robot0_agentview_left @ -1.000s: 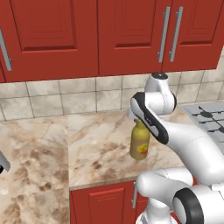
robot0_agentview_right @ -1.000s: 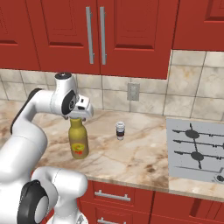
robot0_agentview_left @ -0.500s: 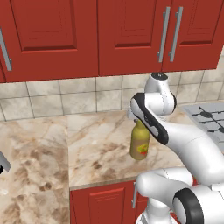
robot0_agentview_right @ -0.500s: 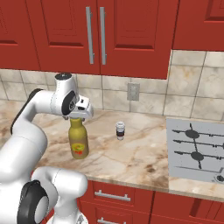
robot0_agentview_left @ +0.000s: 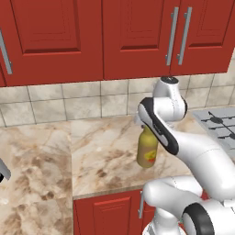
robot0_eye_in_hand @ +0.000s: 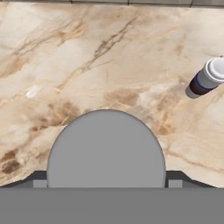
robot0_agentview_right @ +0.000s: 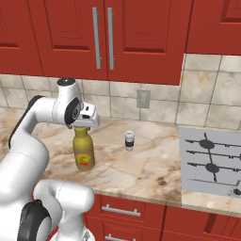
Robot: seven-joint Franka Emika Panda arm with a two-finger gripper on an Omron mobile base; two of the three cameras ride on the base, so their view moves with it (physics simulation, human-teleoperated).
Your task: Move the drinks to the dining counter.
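The tall olive-yellow bottle (robot0_agentview_left: 148,151) (robot0_agentview_right: 84,150) stands upright on the marble worktop (robot0_agentview_right: 150,164). My gripper (robot0_agentview_right: 84,123) sits straight down over its top. In the hand view the bottle's grey cap (robot0_eye_in_hand: 106,148) spans the whole gap of the gripper (robot0_eye_in_hand: 106,183), and both dark fingertips (robot0_eye_in_hand: 40,181) press against its sides. The small white container with a dark band (robot0_agentview_right: 129,140) (robot0_eye_in_hand: 208,78) stands upright a short way to the bottle's right, apart from it. The dining counter is out of view.
A steel hob (robot0_agentview_right: 209,160) (robot0_agentview_left: 219,125) lies at the right end of the worktop. Red wall cabinets (robot0_agentview_right: 103,37) hang above a tiled backsplash with an outlet (robot0_agentview_right: 143,98). The worktop's front edge (robot0_agentview_left: 110,193) runs close to the bottle.
The fingers have closed in onto the bottle's cap. The arm and the bottle have shifted slightly; the small container has stayed where it was.
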